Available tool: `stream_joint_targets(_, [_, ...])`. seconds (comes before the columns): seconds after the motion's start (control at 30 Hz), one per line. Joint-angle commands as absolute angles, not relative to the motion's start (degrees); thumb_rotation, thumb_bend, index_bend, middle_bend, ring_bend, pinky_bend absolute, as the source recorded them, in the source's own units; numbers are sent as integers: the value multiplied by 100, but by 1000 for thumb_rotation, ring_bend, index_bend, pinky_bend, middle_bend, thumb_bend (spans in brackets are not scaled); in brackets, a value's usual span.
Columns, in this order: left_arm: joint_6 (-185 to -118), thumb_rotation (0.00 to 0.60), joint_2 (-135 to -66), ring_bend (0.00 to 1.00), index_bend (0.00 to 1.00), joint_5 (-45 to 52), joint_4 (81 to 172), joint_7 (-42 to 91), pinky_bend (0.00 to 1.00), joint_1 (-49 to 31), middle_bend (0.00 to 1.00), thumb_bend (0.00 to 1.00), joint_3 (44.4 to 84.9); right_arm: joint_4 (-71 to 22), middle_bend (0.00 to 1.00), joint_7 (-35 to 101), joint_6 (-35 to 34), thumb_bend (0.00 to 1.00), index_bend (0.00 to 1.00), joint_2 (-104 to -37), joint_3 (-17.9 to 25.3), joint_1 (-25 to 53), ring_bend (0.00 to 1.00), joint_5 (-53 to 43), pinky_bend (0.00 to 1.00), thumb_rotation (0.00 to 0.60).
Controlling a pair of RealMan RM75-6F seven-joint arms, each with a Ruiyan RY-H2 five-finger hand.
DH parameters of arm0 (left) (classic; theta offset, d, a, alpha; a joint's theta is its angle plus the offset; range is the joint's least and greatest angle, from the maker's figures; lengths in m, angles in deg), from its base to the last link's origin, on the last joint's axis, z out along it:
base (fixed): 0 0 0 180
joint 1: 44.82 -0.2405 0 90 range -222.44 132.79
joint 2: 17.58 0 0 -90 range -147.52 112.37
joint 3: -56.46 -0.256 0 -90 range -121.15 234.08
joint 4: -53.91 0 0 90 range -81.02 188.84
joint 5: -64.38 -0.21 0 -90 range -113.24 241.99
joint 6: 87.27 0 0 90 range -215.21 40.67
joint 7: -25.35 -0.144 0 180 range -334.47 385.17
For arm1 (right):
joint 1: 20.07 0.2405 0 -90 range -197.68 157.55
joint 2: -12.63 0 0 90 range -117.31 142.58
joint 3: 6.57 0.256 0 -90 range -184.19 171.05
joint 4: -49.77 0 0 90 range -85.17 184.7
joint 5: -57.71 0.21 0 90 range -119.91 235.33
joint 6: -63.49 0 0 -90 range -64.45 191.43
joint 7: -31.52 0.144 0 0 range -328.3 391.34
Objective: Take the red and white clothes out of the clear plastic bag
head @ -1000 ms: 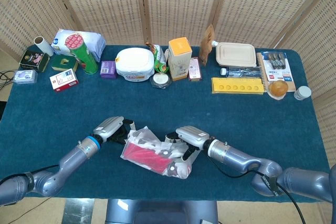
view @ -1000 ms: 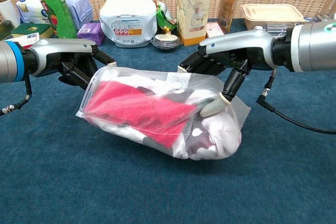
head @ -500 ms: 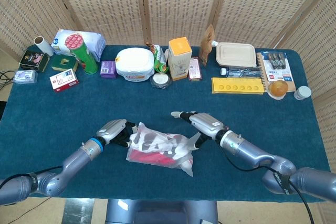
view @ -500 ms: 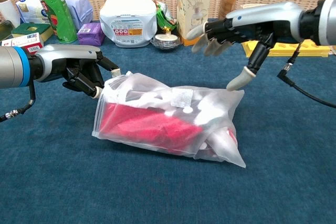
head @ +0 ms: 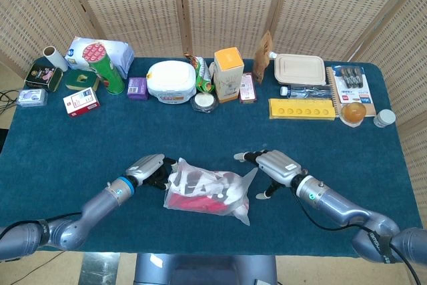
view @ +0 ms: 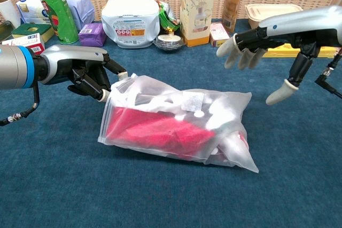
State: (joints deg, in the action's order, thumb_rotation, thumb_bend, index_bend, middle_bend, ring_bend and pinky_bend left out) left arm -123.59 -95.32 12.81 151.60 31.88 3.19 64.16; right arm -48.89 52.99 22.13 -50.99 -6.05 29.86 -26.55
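The clear plastic bag (head: 208,191) (view: 181,121) lies on the blue table near the front edge, with the red and white clothes (view: 155,132) folded inside it. My left hand (head: 152,170) (view: 88,73) pinches the bag's left edge. My right hand (head: 273,167) (view: 270,38) hovers open just right of the bag, fingers spread and off the plastic.
Along the back of the table (head: 80,145) stand a green can (head: 105,68), a white tub (head: 171,81), an orange-topped carton (head: 228,73), a beige lunch box (head: 299,69) and a yellow tray (head: 301,109). Small boxes sit at the back left.
My right hand has let go of the bag and moved right, away from it. The bag has dropped flat onto the table. My left hand keeps its hold.
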Motion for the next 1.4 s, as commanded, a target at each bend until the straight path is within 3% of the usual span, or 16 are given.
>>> stream_joint_targets(0.03, [-12372,600,-9537,961,674,1334,15176,3161,937,336,988,464,6407,-4961,221,5048,2189,188,149,-5185,-681,2908,253,-2693,233,600])
stream_joint_targets(0.4, [-12454,600,-9474,960,675,1558,15277,3083,937,352,988,464,6378,-4795,300,3646,1736,207,296,-5876,-684,2539,395,-2317,359,600])
stream_joint_targets(0.7, [-12467,600,-9462,960,675,1685,15313,3039,937,372,988,463,6354,-4555,355,3457,1352,278,409,-6408,-531,2340,458,-2276,435,600])
stream_joint_targets(0.97, [-12495,600,-9474,961,674,1750,15295,3020,936,383,988,463,6355,-4532,412,3584,1311,399,515,-6422,-502,2337,502,-2529,470,600])
stream_joint_targets(1.4, [-12609,600,-9462,961,674,1758,15304,3018,936,346,988,463,6387,-4506,563,3757,1232,441,688,-6413,-376,2332,644,-2642,536,600])
